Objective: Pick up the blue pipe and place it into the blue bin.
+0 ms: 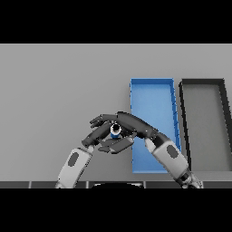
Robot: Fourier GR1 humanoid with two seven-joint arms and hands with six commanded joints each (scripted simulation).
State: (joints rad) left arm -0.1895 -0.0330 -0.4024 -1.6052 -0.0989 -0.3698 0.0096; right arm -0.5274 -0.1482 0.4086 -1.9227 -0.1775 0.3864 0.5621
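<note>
The blue pipe (115, 130) is a short blue piece with a pale end, showing just left of the blue bin (152, 82). My right hand (134, 124) reaches in from the lower right across the bin's left wall, its fingers curled over and round the pipe. My left hand (96, 137) lies right beside and below it, fingers closed round the pipe from the left. Most of the pipe is hidden by the two hands. I cannot tell whether it is lifted off the table.
A dark grey bin (203, 82) stands right of the blue bin, the two almost touching. Both bins are long and run away from me. The grey table (59, 81) stretches out to the left and back.
</note>
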